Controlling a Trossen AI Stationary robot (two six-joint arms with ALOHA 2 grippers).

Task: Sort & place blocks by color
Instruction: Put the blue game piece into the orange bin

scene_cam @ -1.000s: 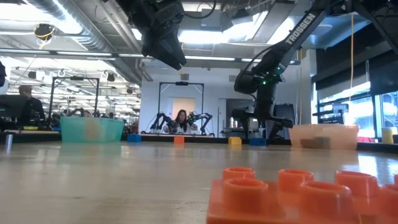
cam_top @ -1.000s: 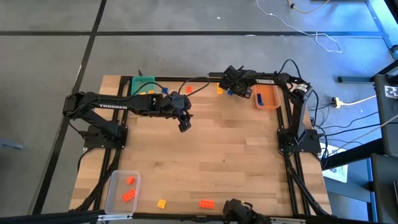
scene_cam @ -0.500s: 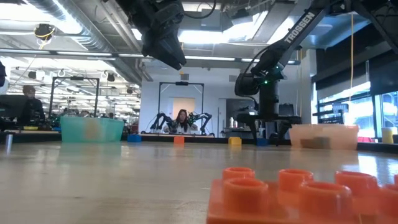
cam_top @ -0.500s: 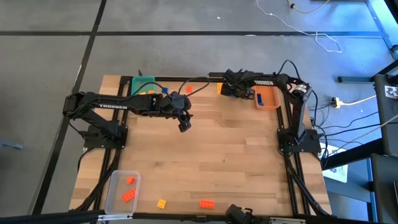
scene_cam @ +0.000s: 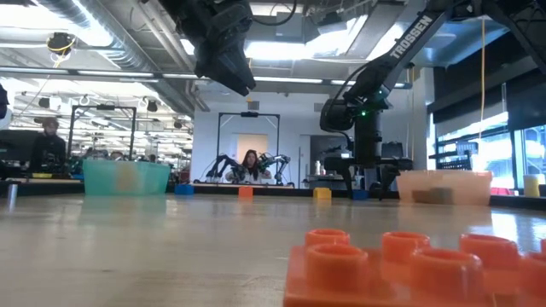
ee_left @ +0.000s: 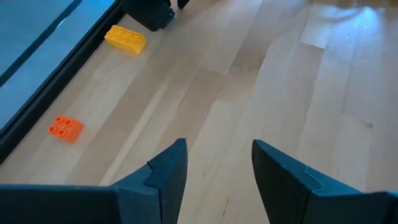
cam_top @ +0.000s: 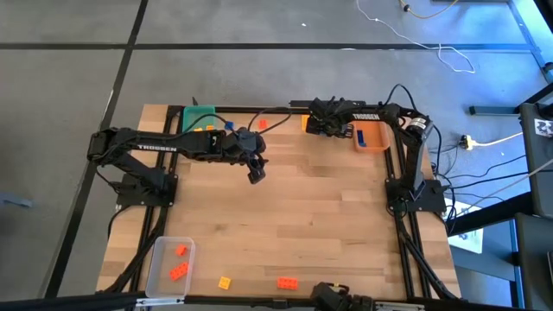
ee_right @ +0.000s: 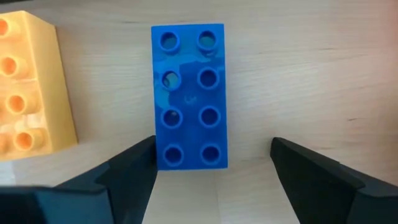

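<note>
My right gripper [cam_top: 321, 126] is low at the table's far edge and open. In the right wrist view the end of a blue eight-stud brick [ee_right: 189, 93] lies flat on the wood between its fingers [ee_right: 211, 165]. A yellow brick [ee_right: 31, 87] lies beside it. My left gripper [cam_top: 256, 175] hangs open and holds nothing above mid-table [ee_left: 217, 149]. More bricks lie flat along the far edge: an orange-red one [cam_top: 263, 124] and a blue one [cam_top: 229, 125]. At the near edge lie a yellow one [cam_top: 225, 282] and an orange-red one [cam_top: 287, 282]. My right gripper comes at the blue brick from above. One finger [ee_right: 127, 168] stands right against the brick's long side [ee_right: 159, 152] near its end, and the other finger stands well clear. I cannot tell whether the near finger touches the brick, which lies flat on the table.
A green bin [cam_top: 199, 117] stands at the far left and an orange bin [cam_top: 371, 135] at the far right. A clear bin [cam_top: 168, 263] at the near left holds orange-red bricks. Bare wood spans the middle of the table. People and other robot arms show in the room beyond.
My right gripper has turned at the wrist and shifted a little, ending over the blue brick. The bricks have stayed where they lay.
</note>
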